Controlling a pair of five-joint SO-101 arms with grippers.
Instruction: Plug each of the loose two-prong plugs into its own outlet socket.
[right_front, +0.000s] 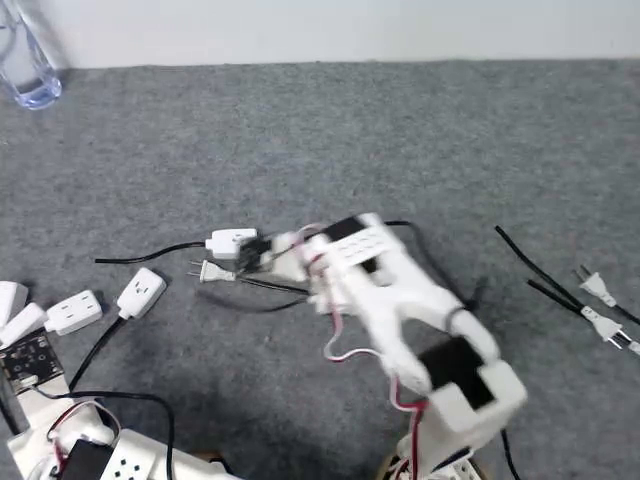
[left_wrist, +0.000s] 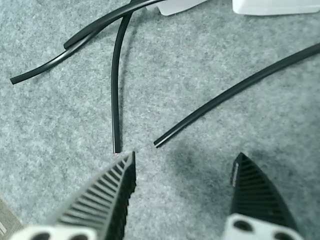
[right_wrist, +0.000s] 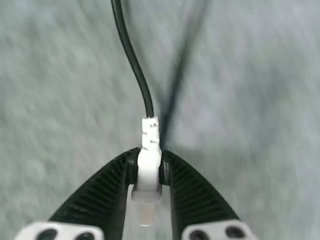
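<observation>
My right gripper (right_wrist: 149, 167) is clamped on a white plug (right_wrist: 149, 145), its fingers pinching the plug's body from both sides, and the plug's black cord (right_wrist: 131, 55) runs away from the jaws over the grey surface (right_wrist: 260, 100). In the high view I see that gripper (right_front: 262, 253) near the middle of the surface, just beside a white outlet socket (right_front: 231, 242) whose own cord trails toward the left edge. Another loose plug (right_front: 210, 271) lies flat just on the near side of that socket, its prongs pointing to the left edge. My left gripper (left_wrist: 186, 156) is open, jaws wide apart, hanging low above the surface close to the free ends of two black cords (left_wrist: 116, 100). More outlet sockets (right_front: 140, 292) lie near the left edge, not far from the left arm (right_front: 60, 450) at the near left corner. Two further plugs (right_front: 597, 287) lie side by side at the right edge, well apart from every socket. A clear glass vessel (right_front: 25, 70) stands in the far left corner
</observation>
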